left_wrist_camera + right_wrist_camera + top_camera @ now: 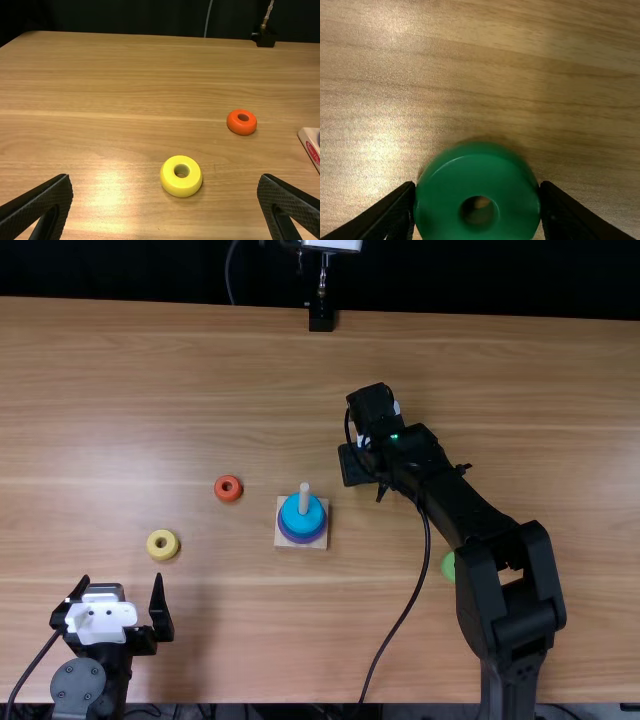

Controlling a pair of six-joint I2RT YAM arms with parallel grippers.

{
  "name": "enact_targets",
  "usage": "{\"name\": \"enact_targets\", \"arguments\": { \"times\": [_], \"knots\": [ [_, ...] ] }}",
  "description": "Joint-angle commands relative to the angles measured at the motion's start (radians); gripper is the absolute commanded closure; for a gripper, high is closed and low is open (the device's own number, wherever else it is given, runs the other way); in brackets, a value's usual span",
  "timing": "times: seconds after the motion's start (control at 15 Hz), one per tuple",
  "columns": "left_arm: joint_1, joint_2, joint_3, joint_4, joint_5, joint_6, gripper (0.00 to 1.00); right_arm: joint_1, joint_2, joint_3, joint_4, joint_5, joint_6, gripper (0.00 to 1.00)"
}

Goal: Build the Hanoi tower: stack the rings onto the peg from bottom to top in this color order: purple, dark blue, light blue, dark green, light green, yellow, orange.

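As the right arm [475, 512] slants, its fingers [565, 212] clasp a dark green ring [442, 200].

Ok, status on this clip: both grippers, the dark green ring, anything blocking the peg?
Left gripper open, empty. Right gripper closed on dark green ring. Peg tip bare above light blue ring, nothing seen blocking it.
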Motion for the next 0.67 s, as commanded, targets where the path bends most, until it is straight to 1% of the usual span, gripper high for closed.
{"name": "enact_targets", "arguments": {
  "times": [0.0, 0.13, 0.2, 0.27, 0.33, 0.4, 0.47, 0.6],
  "knots": [
    [0.0, -0.012, -0.105, -0.085, -0.008, 0.0, 0.0, 0.012, 0.007, 0.024, -0.039, 0.007, 0.003, 1.0],
    [0.0, -0.012, -0.105, -0.085, -0.008, 0.0, 0.0, 0.03, -0.029, 0.064, -0.136, 0.004, -0.01, 1.0],
    [0.0, -0.012, -0.105, -0.083, -0.008, 0.0, 0.0, 0.041, -0.076, 0.087, -0.19, -0.015, -0.01, 1.0],
    [0.0, -0.012, -0.105, -0.083, -0.008, 0.0, 0.0, 0.044, -0.122, 0.113, -0.236, -0.046, -0.012, 1.0],
    [0.0, -0.012, -0.105, -0.083, -0.008, 0.0, 0.0, 0.045, -0.144, 0.144, -0.276, -0.087, -0.012, 1.0],
    [0.0, -0.012, -0.105, -0.083, -0.008, 0.0, 0.0, 0.05, -0.153, 0.171, -0.317, -0.112, -0.014, 1.0],
    [0.0, -0.012, -0.105, -0.085, -0.008, 0.0, 0.0, 0.059, -0.168, 0.2, -0.35, -0.112, -0.025, 1.0],
    [0.0, -0.012, -0.105, -0.085, -0.008, 0.0, 0.0, 0.07, -0.24, 0.249, -0.409, -0.12, -0.087, 1.0]
  ]
}}
